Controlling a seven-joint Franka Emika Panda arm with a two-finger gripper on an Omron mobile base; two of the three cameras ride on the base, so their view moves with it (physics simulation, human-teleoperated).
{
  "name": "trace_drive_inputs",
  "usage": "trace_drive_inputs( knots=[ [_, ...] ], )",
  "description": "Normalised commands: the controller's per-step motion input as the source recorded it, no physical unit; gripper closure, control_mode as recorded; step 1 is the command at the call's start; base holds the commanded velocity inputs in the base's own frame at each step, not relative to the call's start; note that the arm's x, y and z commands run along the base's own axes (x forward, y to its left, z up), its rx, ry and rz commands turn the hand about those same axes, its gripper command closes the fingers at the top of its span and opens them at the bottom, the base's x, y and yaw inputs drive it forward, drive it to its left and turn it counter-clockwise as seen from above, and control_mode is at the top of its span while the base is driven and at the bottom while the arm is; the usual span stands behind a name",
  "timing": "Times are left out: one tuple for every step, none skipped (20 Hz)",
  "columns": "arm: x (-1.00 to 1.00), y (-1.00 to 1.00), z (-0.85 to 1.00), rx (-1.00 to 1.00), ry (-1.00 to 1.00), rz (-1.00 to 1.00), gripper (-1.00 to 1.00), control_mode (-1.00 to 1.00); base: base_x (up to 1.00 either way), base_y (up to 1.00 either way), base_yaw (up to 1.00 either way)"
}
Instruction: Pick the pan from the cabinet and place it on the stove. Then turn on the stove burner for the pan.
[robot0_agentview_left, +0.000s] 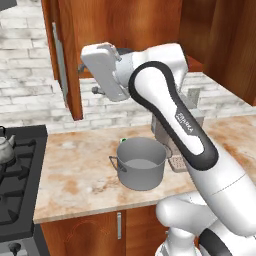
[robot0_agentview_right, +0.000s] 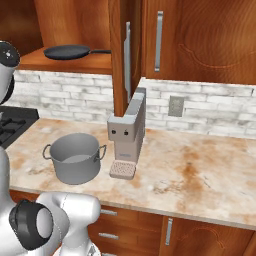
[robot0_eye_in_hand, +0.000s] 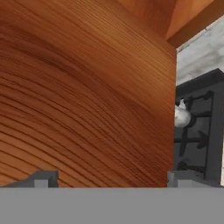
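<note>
The dark pan (robot0_agentview_right: 67, 51) lies flat on the bottom shelf of the open wood cabinet (robot0_agentview_right: 95, 64), its handle pointing right. The cabinet's open door (robot0_agentview_left: 67, 55) stands edge-on toward me. My gripper (robot0_agentview_left: 88, 79) is raised to shelf height just right of that door, facing it. In the hand view the gripper (robot0_eye_in_hand: 109, 179) is open, its fingertips (robot0_eye_in_hand: 41, 179) set wide apart with nothing between them, close to the wood door (robot0_eye_in_hand: 87, 96). The black stove (robot0_agentview_left: 20, 170) sits at the left end of the counter and also appears as the stove (robot0_eye_in_hand: 199, 127) beyond the door's edge.
A deep grey pot (robot0_agentview_left: 141, 162) stands on the counter (robot0_agentview_left: 75, 180) below the arm, beside a grey coffee machine (robot0_agentview_right: 127, 132). A small silver kettle (robot0_agentview_left: 5, 147) sits on the stove. A closed cabinet door with a bar handle (robot0_agentview_right: 159, 35) is to the right.
</note>
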Motion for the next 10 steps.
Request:
trace_drive_inputs(
  knots=[
    [-0.12, 0.8, 0.0, 0.0, 0.0, 0.11, -1.0, -1.0, 0.0, 0.0, 0.0],
    [0.0, 0.72, 0.0, 0.0, 0.0, 0.1, -1.0, -1.0, 0.0, 0.0, 0.0],
    [0.0, 0.71, 0.0, 0.0, 0.0, 0.08, -1.0, -1.0, 0.0, 0.0, 0.0],
    [0.0, 0.73, 0.0, 0.0, 0.0, 0.06, -1.0, -1.0, 0.0, 0.0, 0.0],
    [0.01, 0.66, 0.0, 0.0, 0.0, 0.05, -1.0, -1.0, 0.0, 0.0, 0.0],
    [0.02, 0.63, 0.0, 0.0, 0.0, 0.0, -1.0, -1.0, 0.0, 0.0, 0.0],
    [0.0, 0.39, 0.0, 0.0, 0.0, 0.0, -1.0, -1.0, 0.0, 0.0, 0.0],
    [0.0, 0.0, 0.0, -0.04, 0.0, 0.0, -1.0, -1.0, 0.0, 0.0, 0.0],
    [0.0, -0.21, 0.0, 0.0, 0.0, 0.0, -1.0, -1.0, 0.0, 0.0, 0.0],
    [0.0, -0.21, 0.0, 0.0, -0.1, 0.03, -1.0, -1.0, 0.0, 0.0, 0.0]
  ],
)
